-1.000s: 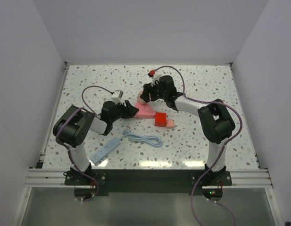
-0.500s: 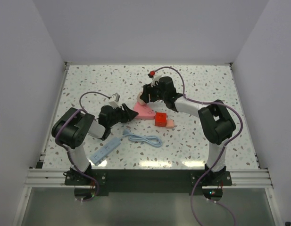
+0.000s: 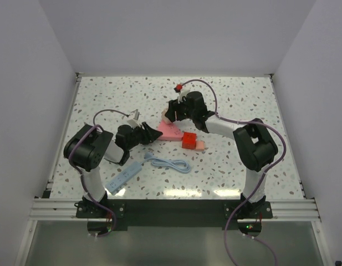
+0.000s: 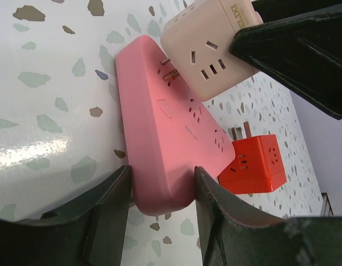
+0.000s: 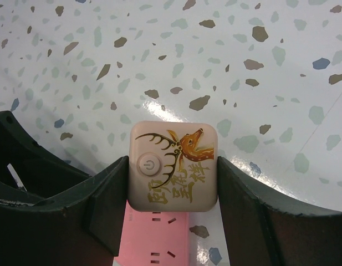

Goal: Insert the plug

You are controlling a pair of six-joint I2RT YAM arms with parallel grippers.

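Observation:
A flat pink triangular socket block [image 3: 172, 131] lies mid-table. My left gripper [image 3: 154, 134] is shut on its near corner [image 4: 159, 183], with one finger on each side. My right gripper [image 3: 168, 113] is shut on a pale beige cube adapter with a deer print [image 5: 173, 166]. It holds the adapter over the triangle's far end [image 5: 157, 238]. The adapter's prongs sit at the triangle's sockets in the left wrist view [image 4: 209, 44]. The small salmon-orange plug [image 3: 199, 146] lies on the table against the right side of a red cube [image 3: 188, 140].
A light-blue power strip [image 3: 123, 177] lies near the front left, and its coiled cable [image 3: 171, 164] lies in front of the triangle. The red cube [image 4: 254, 166] sits close to the triangle's edge. White walls enclose the table on three sides.
My left gripper has shifted slightly toward the near side and now clamps the triangle's corner. My right gripper has barely moved and still holds the beige adapter.

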